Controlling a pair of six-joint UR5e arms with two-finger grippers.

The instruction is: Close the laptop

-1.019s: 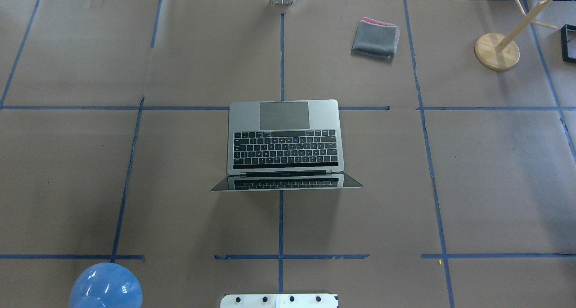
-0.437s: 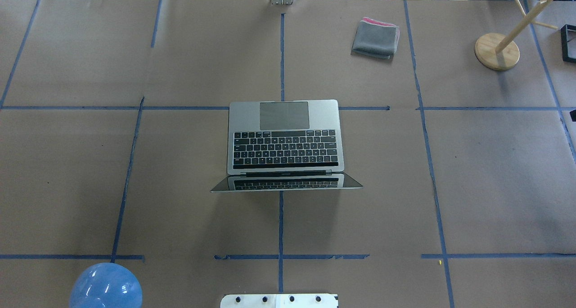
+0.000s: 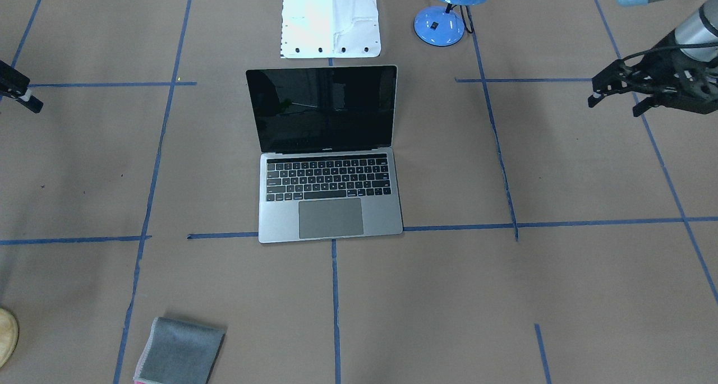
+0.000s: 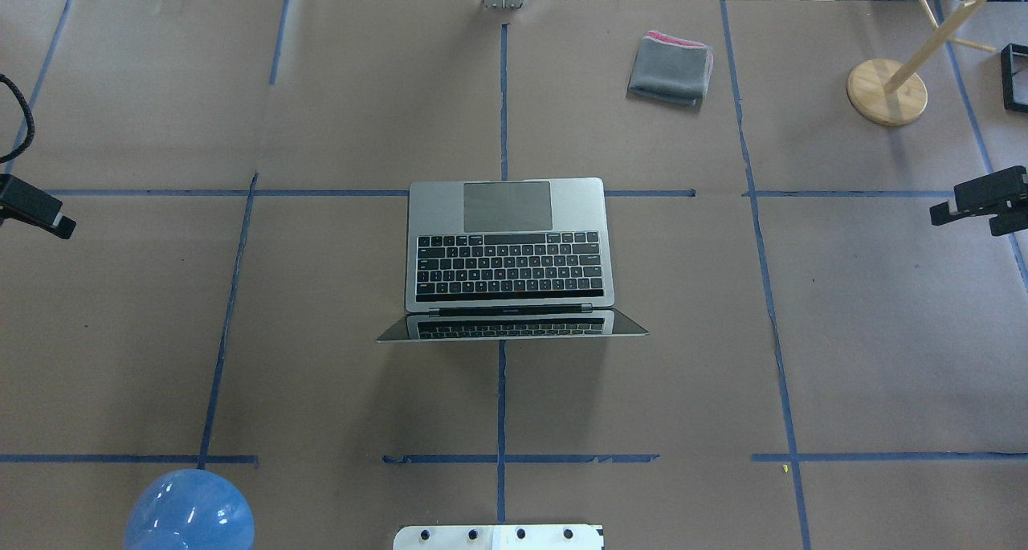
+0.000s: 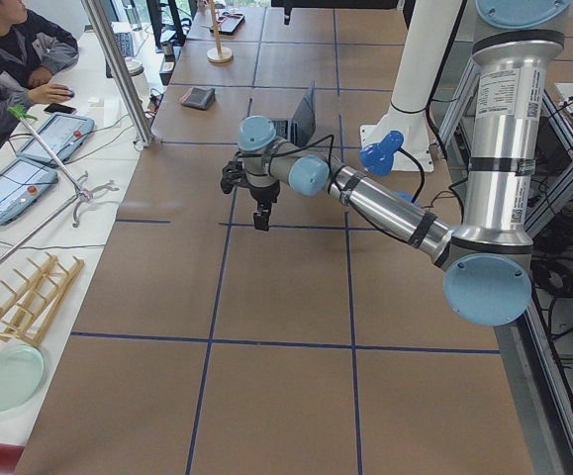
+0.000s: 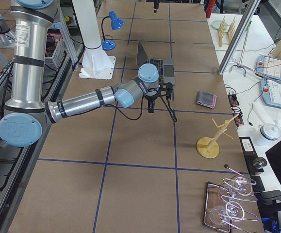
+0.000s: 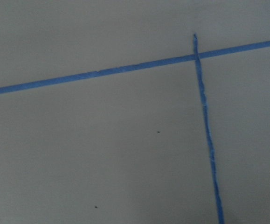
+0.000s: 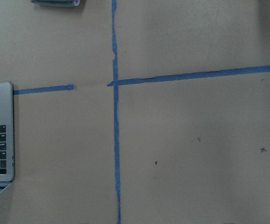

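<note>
The laptop (image 4: 507,213) stands open in the middle of the bench (image 4: 241,357), with its lid (image 4: 511,331) upright on the side nearest me and the keyboard (image 4: 507,265) beyond it. I am only approaching, and nothing is touched yet. My left tool (image 3: 615,101) hangs well off to one side, fingers spread wide. My right tool (image 4: 968,213) hangs well off to the other side, also spread. Next, I judge, one tool must get behind the lid's top edge and push it gently forward and down.
</note>
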